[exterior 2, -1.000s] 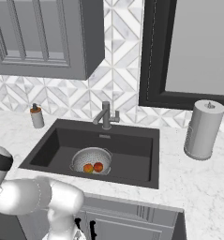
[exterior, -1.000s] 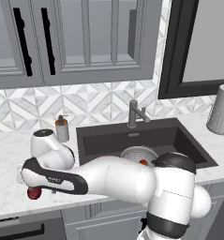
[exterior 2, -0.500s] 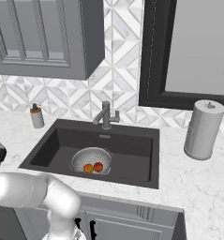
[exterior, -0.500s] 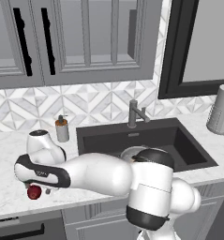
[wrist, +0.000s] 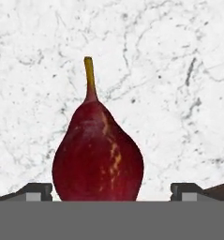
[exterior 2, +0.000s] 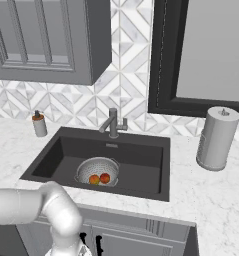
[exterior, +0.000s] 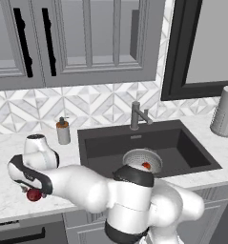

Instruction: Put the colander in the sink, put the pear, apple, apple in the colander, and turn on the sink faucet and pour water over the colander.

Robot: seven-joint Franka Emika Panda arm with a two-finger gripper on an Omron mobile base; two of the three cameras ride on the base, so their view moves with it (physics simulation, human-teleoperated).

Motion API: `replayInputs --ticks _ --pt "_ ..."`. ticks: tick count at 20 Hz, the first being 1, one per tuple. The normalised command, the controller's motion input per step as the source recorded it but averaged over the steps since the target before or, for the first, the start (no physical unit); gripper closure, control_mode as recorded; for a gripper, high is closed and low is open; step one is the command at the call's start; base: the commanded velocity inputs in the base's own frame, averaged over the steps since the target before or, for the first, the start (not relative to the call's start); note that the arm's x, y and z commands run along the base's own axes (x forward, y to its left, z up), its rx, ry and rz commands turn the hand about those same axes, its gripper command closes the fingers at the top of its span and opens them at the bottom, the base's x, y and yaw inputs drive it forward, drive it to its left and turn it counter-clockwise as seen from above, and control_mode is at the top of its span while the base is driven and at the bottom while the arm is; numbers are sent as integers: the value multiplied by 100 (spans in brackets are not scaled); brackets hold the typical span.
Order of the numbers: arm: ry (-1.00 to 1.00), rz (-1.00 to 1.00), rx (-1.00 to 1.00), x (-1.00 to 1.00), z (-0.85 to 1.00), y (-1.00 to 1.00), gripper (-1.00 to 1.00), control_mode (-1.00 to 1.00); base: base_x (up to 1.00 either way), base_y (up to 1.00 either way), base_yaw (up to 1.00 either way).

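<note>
The end effector (wrist: pixel 111 190) is spread wide, its tips either side of the pear (wrist: pixel 98 152) without touching it; the pear lies on the marble worktop (wrist: pixel 179 70). Farther off, the colander (exterior 2: pixel 98 171) sits in the sink (exterior 2: pixel 141 160) holding both apples (exterior 2: pixel 100 178), below the sink faucet (exterior 2: pixel 113 123).

Clearly a rendered home kitchen: dark sink (exterior 2: pixel 66 155) with faucet (exterior 2: pixel 112 123) set in marble counter (exterior 2: pixel 211 190), grey cabinets (exterior: pixel 82 43), tiled backsplash (exterior 2: pixel 126 107), paper towel roll (exterior 2: pixel 217 138).
</note>
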Motion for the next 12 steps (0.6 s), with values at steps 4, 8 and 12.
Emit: replayInputs --ticks 4,8,12 --pt "0 0 0 10 -30 32 -100 -100 0 0 0" --pt "0 0 -3 0 -43 8 -100 -100 0 0 0" --pt "0 0 -6 0 -35 -3 -100 -100 0 0 0"
